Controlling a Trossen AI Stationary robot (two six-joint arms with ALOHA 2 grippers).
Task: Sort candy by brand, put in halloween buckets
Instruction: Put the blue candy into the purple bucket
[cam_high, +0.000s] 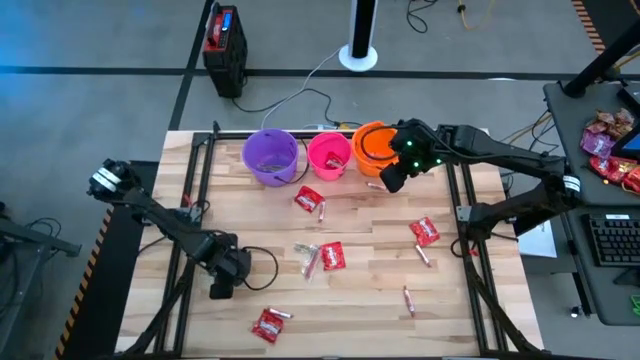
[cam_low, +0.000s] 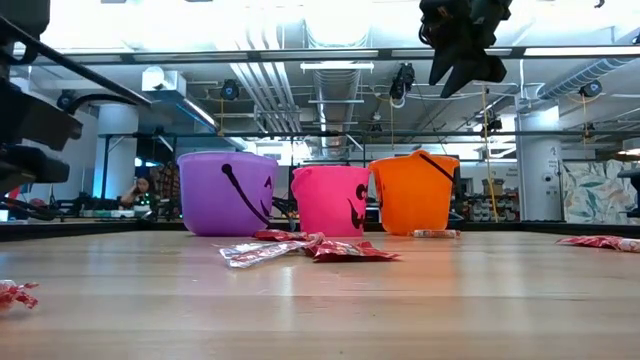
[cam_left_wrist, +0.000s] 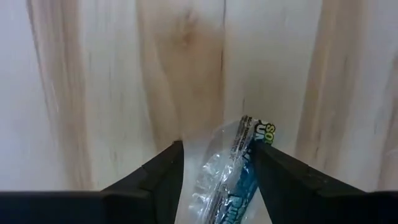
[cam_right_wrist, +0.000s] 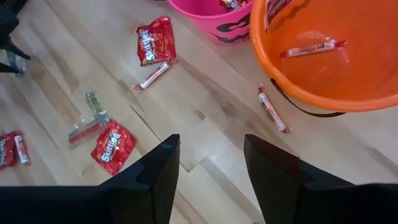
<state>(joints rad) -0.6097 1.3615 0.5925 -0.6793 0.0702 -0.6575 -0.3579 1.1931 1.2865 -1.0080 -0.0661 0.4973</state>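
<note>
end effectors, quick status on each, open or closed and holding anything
Left end effector: open, with a clear-wrapped candy stick between its fingers on the table.
Right end effector: open, empty, beside the orange bucket.

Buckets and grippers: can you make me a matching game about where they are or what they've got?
1. purple bucket
2. pink bucket
3. orange bucket
4. left gripper

A. middle of the bucket row
B. pink-white stick lying inside
C. clear-blue wrapper between its fingers
D. left end of the row, seen from above

Pairs: 1-D, 2-A, 3-B, 4-C
</note>
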